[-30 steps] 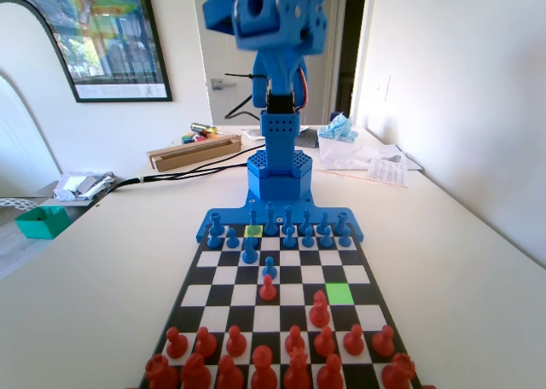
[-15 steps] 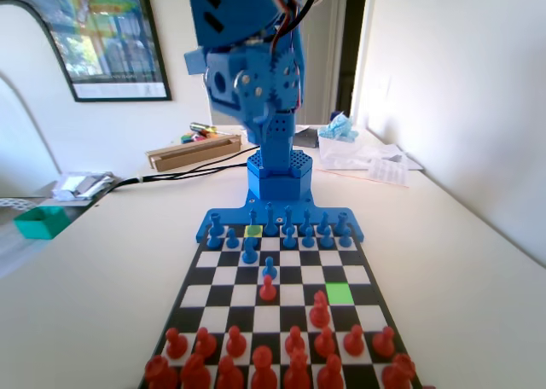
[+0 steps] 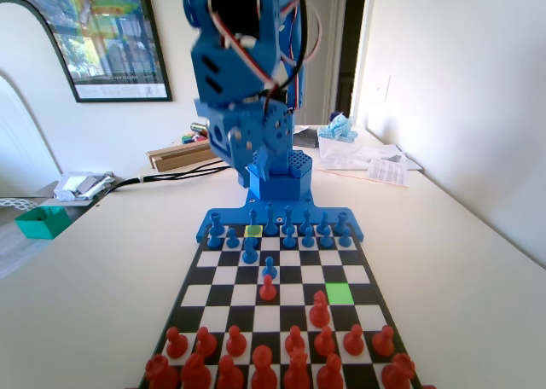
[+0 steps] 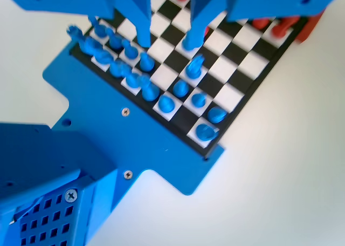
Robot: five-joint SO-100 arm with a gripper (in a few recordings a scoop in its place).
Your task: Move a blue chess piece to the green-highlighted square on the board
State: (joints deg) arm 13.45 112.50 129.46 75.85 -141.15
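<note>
2 jaws of the hand [image 4: 167, 41] parted, empty, above the board [image 4: 237, 79]

no readable text, framed poster's [image 3: 94, 35] caption too blurred

Black-and-white checkered board [image 3: 223, 297], lime-green square [image 3: 339, 293], glossy blue piece [image 3: 270, 268].

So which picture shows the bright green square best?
The fixed view: the green-highlighted square sits clear and unblocked beside a red piece. In the wrist view I can't pick it out; that picture is blurry and the end effector covers part of the board.
</note>
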